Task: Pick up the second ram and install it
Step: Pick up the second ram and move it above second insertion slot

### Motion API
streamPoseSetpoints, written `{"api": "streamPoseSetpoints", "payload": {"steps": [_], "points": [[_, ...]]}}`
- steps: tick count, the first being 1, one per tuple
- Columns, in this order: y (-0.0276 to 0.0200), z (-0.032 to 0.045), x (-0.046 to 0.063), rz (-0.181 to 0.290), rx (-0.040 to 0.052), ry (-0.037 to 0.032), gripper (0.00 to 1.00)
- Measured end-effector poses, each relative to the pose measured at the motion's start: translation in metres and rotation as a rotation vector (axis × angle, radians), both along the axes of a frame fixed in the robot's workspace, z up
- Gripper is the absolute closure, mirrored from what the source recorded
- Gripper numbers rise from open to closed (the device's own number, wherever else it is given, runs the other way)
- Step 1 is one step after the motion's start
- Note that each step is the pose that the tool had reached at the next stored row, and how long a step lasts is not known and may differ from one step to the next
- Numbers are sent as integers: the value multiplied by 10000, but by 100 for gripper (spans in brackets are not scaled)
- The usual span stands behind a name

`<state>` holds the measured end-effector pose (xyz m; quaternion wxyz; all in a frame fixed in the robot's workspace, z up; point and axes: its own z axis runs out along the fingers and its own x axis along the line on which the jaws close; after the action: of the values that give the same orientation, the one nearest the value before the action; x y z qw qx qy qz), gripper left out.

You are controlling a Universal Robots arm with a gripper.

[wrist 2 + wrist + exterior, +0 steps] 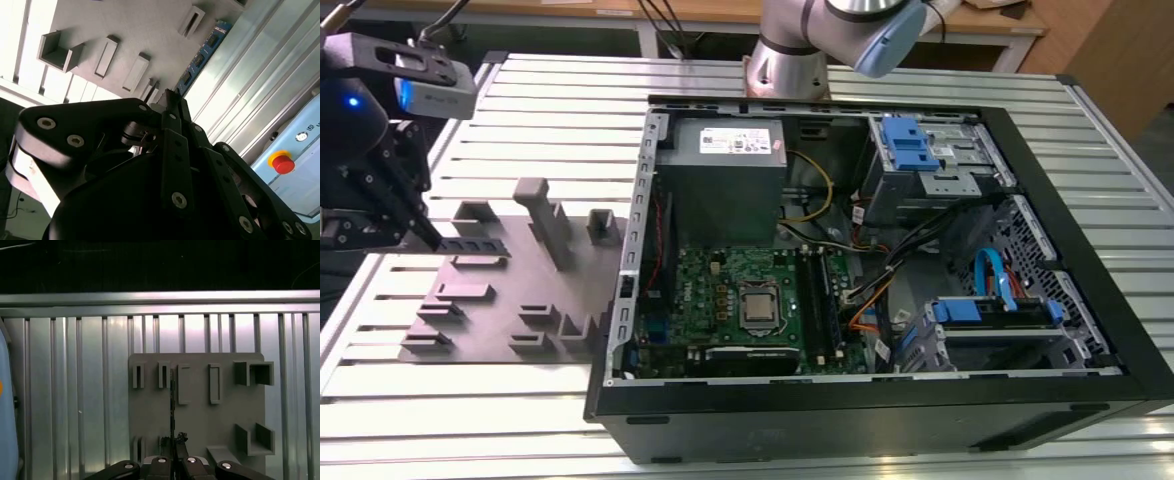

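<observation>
The second ram [478,246] is a thin dark stick with small chips, level over the far part of the grey tray [494,320] at the exterior view's left. My gripper [430,240] is shut on it near its middle. In the second wrist view the fingers meet at the gripper tip [170,95], and the ram [202,52] runs away from them past the tray's [100,20] edge. The first wrist view has the ram [172,400] edge-on, a thin line above the tray [200,425], reaching out from the gripper [179,439].
The open computer case [1067,300] lies on the slatted metal table [547,100], to the tray's right in the exterior view. Inside are the motherboard [720,290], its memory slots [821,295], a grey power supply [720,150] and blue drive cages [907,140]. A red stop button [282,162] sits beyond the table.
</observation>
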<state>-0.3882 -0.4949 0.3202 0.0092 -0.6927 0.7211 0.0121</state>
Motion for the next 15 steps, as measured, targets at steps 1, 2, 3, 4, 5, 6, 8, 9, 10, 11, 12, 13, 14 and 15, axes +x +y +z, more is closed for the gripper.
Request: {"api": "streamPoseSetpoints", "payload": {"steps": [1,2,3,4,5,6,8,9,10,11,12,13,14,15], "points": [[0,11,0,0,0,1,86],[0,22,0,0,0,1,86],[0,36,0,0,-1,1,86],[0,47,0,0,0,0,86],[0,58,0,0,0,0,86],[0,69,0,0,0,-1,86],[0,94,0,0,0,0,86],[0,107,0,0,0,1,86],[0,119,0,0,-1,1,86],[0,130,0,0,0,1,86],[0,142,0,0,0,0,86],[0,154,0,0,0,0,86],[0,166,0,0,0,1,86],[0,179,0,0,0,1,86]]}}
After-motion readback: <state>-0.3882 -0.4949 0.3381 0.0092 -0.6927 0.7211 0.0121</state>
